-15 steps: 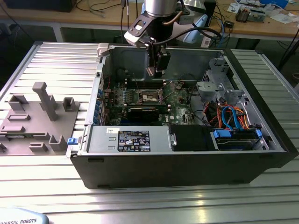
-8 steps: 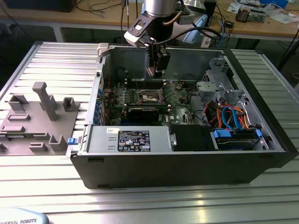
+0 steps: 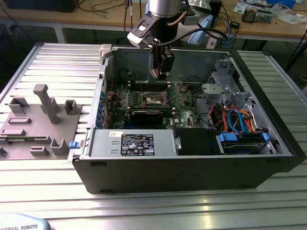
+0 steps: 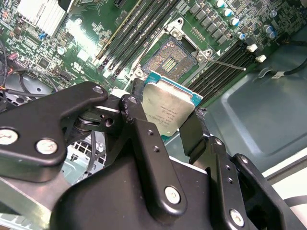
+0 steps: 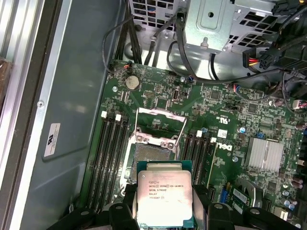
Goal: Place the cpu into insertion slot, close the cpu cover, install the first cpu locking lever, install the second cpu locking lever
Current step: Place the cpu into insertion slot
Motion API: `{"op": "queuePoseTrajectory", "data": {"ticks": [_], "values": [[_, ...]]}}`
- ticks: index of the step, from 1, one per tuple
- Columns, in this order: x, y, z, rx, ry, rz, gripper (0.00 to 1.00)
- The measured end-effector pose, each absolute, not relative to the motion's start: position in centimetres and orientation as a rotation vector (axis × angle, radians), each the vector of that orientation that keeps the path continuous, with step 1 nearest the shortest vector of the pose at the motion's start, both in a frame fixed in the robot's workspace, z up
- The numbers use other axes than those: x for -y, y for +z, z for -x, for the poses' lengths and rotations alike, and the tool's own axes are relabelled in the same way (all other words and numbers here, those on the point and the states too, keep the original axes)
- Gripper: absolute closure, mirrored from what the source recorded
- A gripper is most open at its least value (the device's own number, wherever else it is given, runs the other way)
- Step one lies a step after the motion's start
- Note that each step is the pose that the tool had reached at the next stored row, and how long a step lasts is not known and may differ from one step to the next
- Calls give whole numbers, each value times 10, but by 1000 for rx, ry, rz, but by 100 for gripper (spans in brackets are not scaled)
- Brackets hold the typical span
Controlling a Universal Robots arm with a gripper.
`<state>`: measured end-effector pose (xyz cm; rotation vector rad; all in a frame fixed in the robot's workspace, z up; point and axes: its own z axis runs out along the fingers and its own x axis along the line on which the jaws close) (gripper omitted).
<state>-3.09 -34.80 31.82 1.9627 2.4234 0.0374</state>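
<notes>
My gripper [image 3: 160, 72] hangs inside the open computer case, shut on the cpu [image 5: 164, 199]. In both wrist views the black fingers [image 4: 136, 117] clamp two opposite edges of this flat square chip, its silvery top [image 4: 168, 103] facing the cameras. The chip is held above the green board, apart from it. The insertion slot [image 5: 148, 158] lies just beyond the chip's edge, a dark bare square [image 4: 167, 61] with a metal rim. The cpu cover [image 5: 161, 112] is swung open past the socket. A thin locking lever [image 4: 225, 62] sticks out beside it. From the exterior view, the socket [image 3: 154, 99] sits below the gripper.
Long black memory slots [image 5: 111, 153] flank the socket on both sides. A finned heat sink [image 5: 264, 154] and a black card [image 3: 151, 115] lie nearby. The drive cage [image 3: 225, 84], cables [image 3: 235, 117] and case walls [image 3: 182, 62] hem the arm in. A grey fixture [image 3: 38, 120] stands on the exterior view's left.
</notes>
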Motion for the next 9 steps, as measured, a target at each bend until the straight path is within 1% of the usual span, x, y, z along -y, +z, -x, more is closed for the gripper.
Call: {"op": "queuePoseTrajectory", "data": {"ticks": [9], "values": [[348,318,31,-2417,37,-1970,46]]}}
